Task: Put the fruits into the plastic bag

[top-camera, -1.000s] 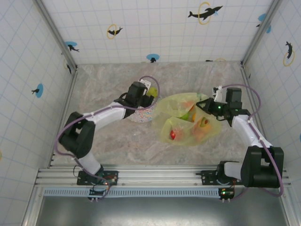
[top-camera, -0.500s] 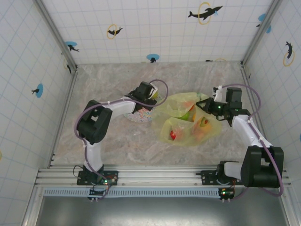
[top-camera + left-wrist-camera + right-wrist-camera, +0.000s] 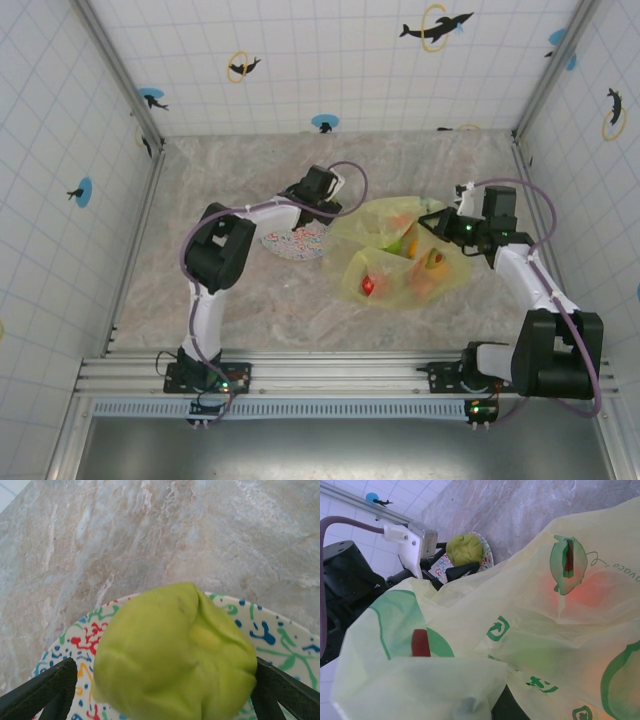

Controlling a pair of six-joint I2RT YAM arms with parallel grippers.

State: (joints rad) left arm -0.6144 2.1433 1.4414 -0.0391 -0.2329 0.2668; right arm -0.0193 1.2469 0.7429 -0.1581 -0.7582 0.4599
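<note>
**Print on the bag**

The only lettering stands on the thin translucent yellow-green plastic bag (image 3: 530, 605), seen in the right wrist view. At its right edge, beside a printed avocado half, runs a slanted line of small green script (image 3: 621, 570); the end reads roughly "vaco" and the rest is cut off by the frame. Near the middle sits a green rounded square sign with a white curved arrow (image 3: 497, 628). Lower down are bold green characters (image 3: 540, 684), creased and not readable. A second small green square (image 3: 582, 713) at the bottom edge is too small to make out.
</note>
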